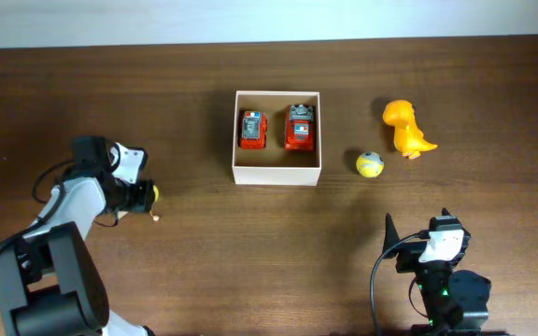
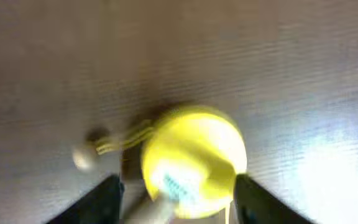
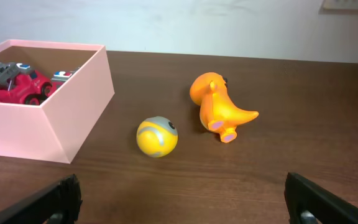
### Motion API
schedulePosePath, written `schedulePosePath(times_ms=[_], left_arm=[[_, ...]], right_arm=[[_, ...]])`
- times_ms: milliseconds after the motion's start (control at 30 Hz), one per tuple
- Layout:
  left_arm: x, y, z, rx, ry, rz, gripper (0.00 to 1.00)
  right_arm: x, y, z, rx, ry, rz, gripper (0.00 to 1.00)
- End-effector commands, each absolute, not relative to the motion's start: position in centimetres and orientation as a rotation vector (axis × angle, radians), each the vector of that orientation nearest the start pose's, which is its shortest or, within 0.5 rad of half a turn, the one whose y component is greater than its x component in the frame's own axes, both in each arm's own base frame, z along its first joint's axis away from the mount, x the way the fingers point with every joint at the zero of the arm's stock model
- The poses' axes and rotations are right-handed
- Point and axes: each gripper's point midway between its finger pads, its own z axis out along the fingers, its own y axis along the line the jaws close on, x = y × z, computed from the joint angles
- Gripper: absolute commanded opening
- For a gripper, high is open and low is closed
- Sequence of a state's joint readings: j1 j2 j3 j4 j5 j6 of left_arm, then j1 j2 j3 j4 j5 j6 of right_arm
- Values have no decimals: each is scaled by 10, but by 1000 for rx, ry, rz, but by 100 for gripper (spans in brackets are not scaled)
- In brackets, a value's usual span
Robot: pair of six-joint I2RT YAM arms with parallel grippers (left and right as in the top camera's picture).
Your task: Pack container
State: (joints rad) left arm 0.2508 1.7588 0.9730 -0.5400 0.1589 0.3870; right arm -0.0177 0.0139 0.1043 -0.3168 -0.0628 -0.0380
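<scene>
Container [image 1: 277,175] lies well right of left gripper [image 1: 148,195], apparently open around yellow ball [image 2: 194,155].

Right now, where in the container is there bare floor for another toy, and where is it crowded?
The container's near half is free: bare tan floor bordered by its front wall, side walls, the left red car and the right red car. The far half is crowded: both cars sit side by side there, a narrow gap between them.

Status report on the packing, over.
Left hand straddling a yellow ball, grip unclear. Right hand open, empty. Box holds two cars; second ball and dino outside, right of it. Nothing blocking.
</scene>
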Motion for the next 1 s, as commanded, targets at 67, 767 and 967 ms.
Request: schedulePosePath(times_ms=[67,767,967], left_arm=[[337,84,51,507,2847,146,79],[329,95,43,946,2794,180,99],[331,76,34,1003,2741,22,100]], right_arm=[[234,9,143,-80,1793,22,99],[234,9,143,-80,1792,22,99],[234,9,143,-80,1792,22,99]])
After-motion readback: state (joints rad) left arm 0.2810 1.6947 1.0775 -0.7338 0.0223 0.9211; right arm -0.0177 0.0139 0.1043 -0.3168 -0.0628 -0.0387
